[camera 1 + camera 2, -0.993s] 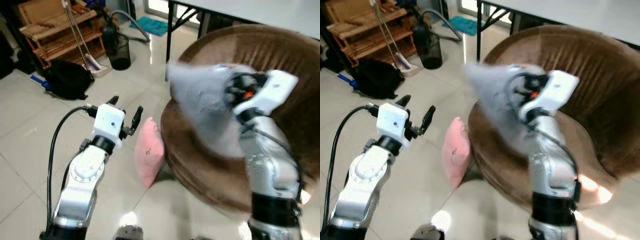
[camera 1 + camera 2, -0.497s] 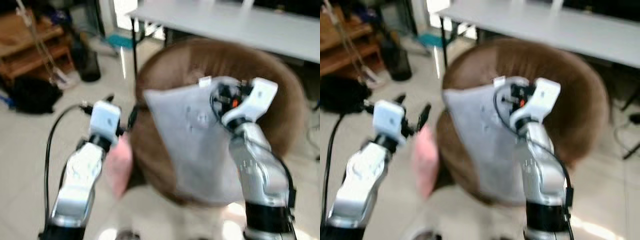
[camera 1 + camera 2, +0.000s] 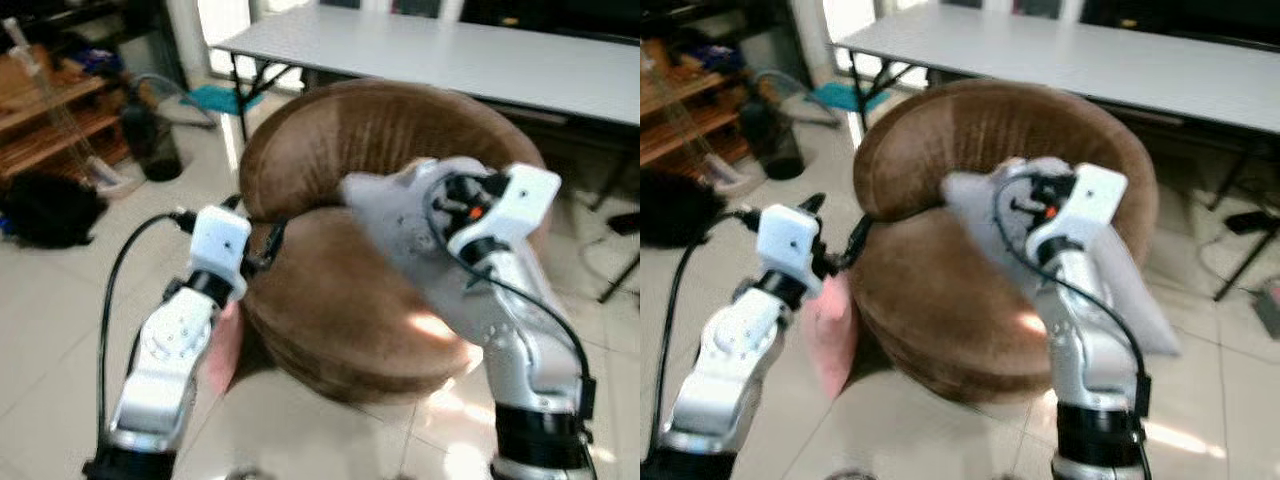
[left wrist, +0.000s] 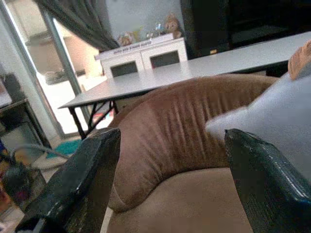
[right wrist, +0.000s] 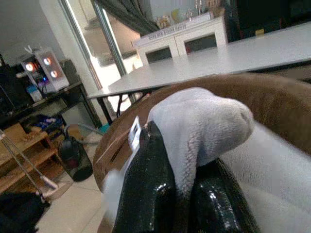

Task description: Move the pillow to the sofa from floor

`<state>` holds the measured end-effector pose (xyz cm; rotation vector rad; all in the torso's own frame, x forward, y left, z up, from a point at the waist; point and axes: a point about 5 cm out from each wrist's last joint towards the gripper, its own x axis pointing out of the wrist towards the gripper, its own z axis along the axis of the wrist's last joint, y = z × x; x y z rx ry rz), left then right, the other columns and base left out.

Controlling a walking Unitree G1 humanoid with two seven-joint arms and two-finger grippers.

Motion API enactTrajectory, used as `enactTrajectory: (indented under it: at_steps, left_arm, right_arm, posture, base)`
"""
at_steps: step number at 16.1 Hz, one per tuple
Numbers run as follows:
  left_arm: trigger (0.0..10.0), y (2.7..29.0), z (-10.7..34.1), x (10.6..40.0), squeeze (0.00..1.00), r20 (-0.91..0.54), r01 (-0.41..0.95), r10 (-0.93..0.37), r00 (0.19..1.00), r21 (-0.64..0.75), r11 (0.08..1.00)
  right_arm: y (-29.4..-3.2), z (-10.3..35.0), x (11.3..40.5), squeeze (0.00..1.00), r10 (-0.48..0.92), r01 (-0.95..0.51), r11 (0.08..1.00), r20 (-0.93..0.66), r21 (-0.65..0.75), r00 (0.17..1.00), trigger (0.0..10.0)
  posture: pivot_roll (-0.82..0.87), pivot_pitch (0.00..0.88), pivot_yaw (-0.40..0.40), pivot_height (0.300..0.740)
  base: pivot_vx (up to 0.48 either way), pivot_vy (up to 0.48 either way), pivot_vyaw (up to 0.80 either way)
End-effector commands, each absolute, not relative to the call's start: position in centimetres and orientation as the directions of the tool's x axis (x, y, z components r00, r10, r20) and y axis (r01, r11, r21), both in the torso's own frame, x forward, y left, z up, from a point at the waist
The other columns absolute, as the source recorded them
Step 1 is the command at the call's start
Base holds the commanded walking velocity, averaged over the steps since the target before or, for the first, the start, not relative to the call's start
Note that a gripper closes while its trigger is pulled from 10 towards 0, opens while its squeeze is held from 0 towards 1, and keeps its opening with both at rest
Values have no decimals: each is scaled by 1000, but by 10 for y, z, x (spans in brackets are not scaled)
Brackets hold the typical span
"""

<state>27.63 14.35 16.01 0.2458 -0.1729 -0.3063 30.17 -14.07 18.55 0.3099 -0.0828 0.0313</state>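
Observation:
My right gripper [image 3: 440, 205] is shut on a corner of a grey pillow [image 3: 395, 235], holding it above the seat of the round brown sofa [image 3: 330, 300]. The pinched grey corner [image 5: 199, 126] bulges between the black fingers [image 5: 150, 189] in the right wrist view. The pillow's body hangs down past my right arm [image 3: 1125, 290]. A pink pillow [image 3: 830, 325] leans on the floor against the sofa's left side. My left gripper [image 3: 258, 235] is open and empty near the sofa's left rim, its fingers [image 4: 82, 184] spread wide before the backrest [image 4: 180, 131].
A long white table [image 3: 450, 60] stands behind the sofa. At the left are a wooden rack [image 3: 60, 120], a black bin [image 3: 150, 140] and a black bag [image 3: 45, 210] on the tiled floor. A table leg [image 3: 1235, 255] and cables lie at the right.
The camera has swung right and the sofa is now centred. My right gripper has carried the grey pillow over the sofa seat. My left gripper stays open.

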Motion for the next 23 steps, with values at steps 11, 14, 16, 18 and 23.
enactTrajectory:
  at_steps: [11, 14, 16, 18, 23]
  left_arm:
    - [10000, 143, 160, 276, 0, 123, 297, -336, 934, 260, 919]
    - [10000, 143, 160, 275, 0, 120, 299, -337, 934, 259, 918]
    - [10000, 143, 160, 275, 0, 119, 298, -336, 934, 259, 919]
    - [10000, 143, 159, 274, 0, 116, 300, -338, 934, 260, 918]
    - [10000, 143, 158, 272, 0, 107, 308, -344, 933, 262, 915]
  right_arm:
    - [-136, 191, 303, 0, 39, -70, 955, 112, 289, 993, 10000]
    - [-135, 189, 303, 0, 44, -73, 954, 103, 290, 994, 10000]
    - [-135, 188, 303, 0, 48, -75, 953, 95, 294, 994, 10000]
    - [-134, 186, 303, 0, 50, -74, 953, 86, 293, 995, 10000]
    - [-132, 184, 301, 0, 65, -83, 956, 76, 280, 995, 10000]
  posture:
    - [17, 39, 2, 740]
    - [19, 44, -1, 740]
    - [19, 46, -2, 740]
    - [20, 48, -3, 740]
    - [24, 62, -2, 740]
  base:
    - [372, 0, 0]
    - [371, 0, 0]
    - [373, 0, 0]
    - [371, 0, -650]
    - [367, 0, -125]
